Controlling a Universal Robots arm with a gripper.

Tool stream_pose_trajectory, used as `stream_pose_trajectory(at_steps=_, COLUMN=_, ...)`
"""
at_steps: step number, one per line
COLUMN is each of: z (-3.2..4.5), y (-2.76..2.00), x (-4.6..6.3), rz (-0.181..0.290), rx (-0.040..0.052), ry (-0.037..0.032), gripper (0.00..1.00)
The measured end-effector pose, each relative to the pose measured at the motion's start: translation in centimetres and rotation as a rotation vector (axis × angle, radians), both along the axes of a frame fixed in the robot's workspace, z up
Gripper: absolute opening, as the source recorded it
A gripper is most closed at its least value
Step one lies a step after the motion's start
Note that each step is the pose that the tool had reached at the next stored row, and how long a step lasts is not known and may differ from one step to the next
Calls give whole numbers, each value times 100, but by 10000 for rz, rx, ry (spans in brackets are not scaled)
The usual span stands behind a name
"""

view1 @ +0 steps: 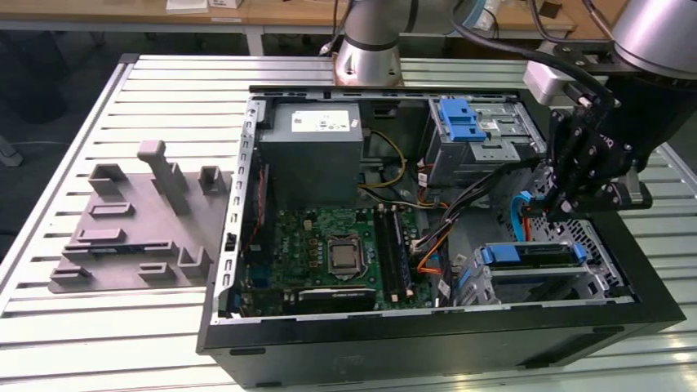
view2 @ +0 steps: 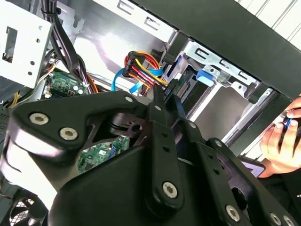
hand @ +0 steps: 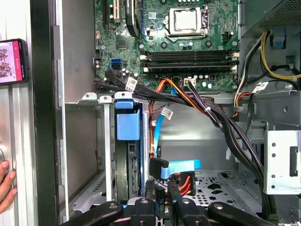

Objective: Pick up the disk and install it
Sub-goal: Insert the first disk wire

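The disk [view1: 528, 255] sits on edge inside the drive cage at the case's corner, on the exterior view's right, its blue frame [hand: 128, 125] showing at the cage mouth. The same disk [view2: 207, 76] shows in the second wrist view. My gripper [view1: 561, 214] hangs just above and beside that cage, inside the open computer case [view1: 234, 245]. Its fingers [hand: 149, 190] stand close together on a black cable connector [hand: 160, 167] with a blue flat cable and coloured wires. The gripper [view2: 165, 96] is beside the disk, not holding it.
A black cable bundle [hand: 211, 115] crosses between the motherboard [view1: 338, 249] and the cage. A grey power supply [view1: 310, 155] and an upper drive bay [view1: 468, 122] fill the case's back. A grey fixture [view1: 130, 229] lies outside. A person's hand [view2: 282, 136] is near a phone [hand: 14, 61] beside the case.
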State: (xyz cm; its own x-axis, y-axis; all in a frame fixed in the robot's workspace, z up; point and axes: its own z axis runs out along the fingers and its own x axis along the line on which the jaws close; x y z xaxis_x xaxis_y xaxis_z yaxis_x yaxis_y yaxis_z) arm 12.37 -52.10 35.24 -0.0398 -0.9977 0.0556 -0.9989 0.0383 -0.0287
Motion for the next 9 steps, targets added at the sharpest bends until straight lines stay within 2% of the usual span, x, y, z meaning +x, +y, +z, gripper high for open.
stream_pose_trajectory(at_steps=2, z=-3, y=0, x=0, rz=1, rx=-6, ry=-3, gripper=23)
stream_pose_trajectory(at_steps=3, z=-3, y=0, x=0, rz=1, rx=-7, ry=-4, gripper=17)
stream_pose_trajectory(at_steps=5, z=-5, y=0, x=2, rz=0, rx=-5, ry=5, gripper=16)
stream_pose_trajectory(at_steps=9, z=-6, y=-4, x=11, rz=1, rx=-11, ry=108, gripper=16)
